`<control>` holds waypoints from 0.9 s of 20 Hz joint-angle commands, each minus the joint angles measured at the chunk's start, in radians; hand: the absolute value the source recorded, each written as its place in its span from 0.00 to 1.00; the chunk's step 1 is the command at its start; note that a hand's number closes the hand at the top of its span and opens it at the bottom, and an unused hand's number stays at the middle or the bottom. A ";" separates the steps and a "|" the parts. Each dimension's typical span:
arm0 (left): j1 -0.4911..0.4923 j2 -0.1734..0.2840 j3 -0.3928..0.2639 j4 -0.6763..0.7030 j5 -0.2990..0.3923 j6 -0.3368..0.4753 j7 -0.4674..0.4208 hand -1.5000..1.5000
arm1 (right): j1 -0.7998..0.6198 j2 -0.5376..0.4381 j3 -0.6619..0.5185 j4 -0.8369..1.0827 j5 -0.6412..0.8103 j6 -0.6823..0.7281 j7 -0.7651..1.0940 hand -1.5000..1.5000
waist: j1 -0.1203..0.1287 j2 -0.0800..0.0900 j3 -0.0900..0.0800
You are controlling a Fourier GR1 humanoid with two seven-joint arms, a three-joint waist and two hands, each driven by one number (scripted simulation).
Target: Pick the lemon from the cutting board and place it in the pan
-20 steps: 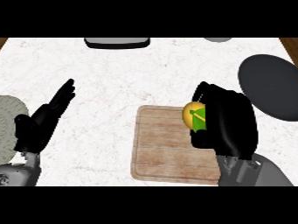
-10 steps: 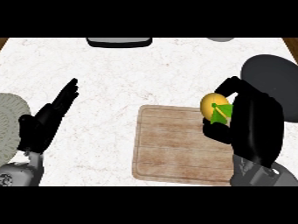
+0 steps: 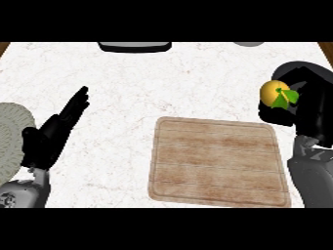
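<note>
Curled round the lemon (image 3: pixel 275 92), my right robot hand (image 3: pixel 314 114) sits at about three o'clock in the head view, its black fingers wrapped behind and beneath the fruit. That lemon is a rounded yellow thing with a bright green marking on the side nearest my palm. It is off the cutting board (image 3: pixel 217 163) and held just over the near rim of the pan (image 3: pixel 307 73), a dark, smooth, round shape mostly hidden behind my fingers; whether the fruit touches the pan I cannot quite tell from this angle.

The cutting board lies bare at roughly five o'clock, a pale wooden slab with rounded corners, a shallow groove round its edge and streaky grain running across it. It rests on the desk (image 3: pixel 161 78), whose top is white and faintly veined like marble.

My left robot hand (image 3: pixel 53 132) shows at eight o'clock, fingers straight and relaxed, holding nothing, pointing toward one o'clock. Just beside it, at nine o'clock, lies a round grey-green placemat (image 3: pixel 3 141) with a woven, lacy pattern, cut off by the view's edge.
</note>
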 commanded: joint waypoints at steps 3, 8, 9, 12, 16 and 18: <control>-0.043 -0.003 0.036 0.054 0.014 -0.021 0.000 0.50 | -0.034 -0.110 -0.177 0.292 -0.072 -0.152 -0.219 1.00 | 0.004 0.003 0.000; -0.031 0.027 0.058 0.008 0.027 -0.066 0.021 0.50 | -0.092 -0.155 -0.270 0.543 -0.164 -0.257 -0.412 1.00 | 0.009 0.002 0.001; 0.028 -0.046 -0.022 -0.013 -0.055 0.000 -0.010 0.50 | -0.123 -0.109 -0.246 0.623 -0.120 -0.328 -0.432 1.00 | 0.012 0.002 0.000; 0.001 -0.031 0.004 -0.034 -0.026 -0.027 0.022 0.50 | -0.181 -0.201 -0.346 0.764 -0.255 -0.311 -0.593 1.00 | 0.013 0.003 0.001; 0.015 -0.042 0.000 -0.028 -0.048 -0.023 0.011 0.50 | -0.343 -0.267 -0.385 1.002 -0.255 -0.300 -0.666 1.00 | 0.021 0.005 0.001; -0.031 -0.040 0.035 0.056 -0.034 -0.050 -0.044 0.50 | -0.390 -0.258 -0.393 1.092 -0.253 -0.343 -0.708 1.00 | 0.017 0.006 0.000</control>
